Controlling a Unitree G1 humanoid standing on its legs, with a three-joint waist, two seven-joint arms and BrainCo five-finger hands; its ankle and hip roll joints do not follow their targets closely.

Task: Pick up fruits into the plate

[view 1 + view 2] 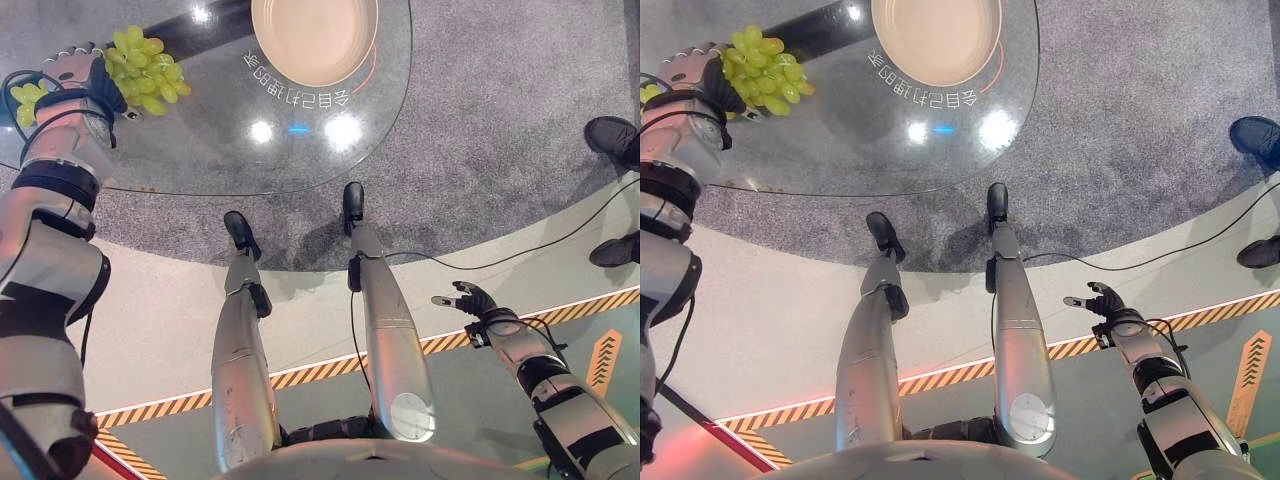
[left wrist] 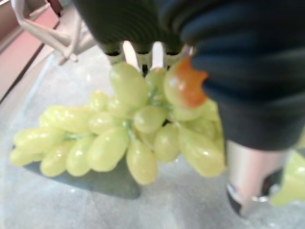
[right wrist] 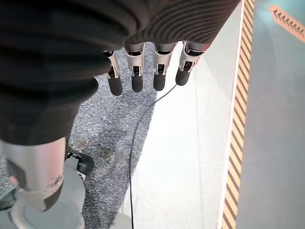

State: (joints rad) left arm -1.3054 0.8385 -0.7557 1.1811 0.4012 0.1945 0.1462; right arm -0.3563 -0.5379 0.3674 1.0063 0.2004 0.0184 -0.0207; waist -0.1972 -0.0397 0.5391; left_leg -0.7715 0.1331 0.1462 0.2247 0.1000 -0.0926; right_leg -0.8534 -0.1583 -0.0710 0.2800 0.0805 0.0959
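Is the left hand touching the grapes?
Touching. In the left wrist view the left hand has its fingers down in the top of the grapes, with the thumb against the bunch. The left eye view shows them together over the glass table.

Both eye views look steeply down from the head, sharing the glass table and the floor below. The left wrist view sits very close behind the left robot hand, facing the table. The right wrist view looks past the right robot hand at the floor.
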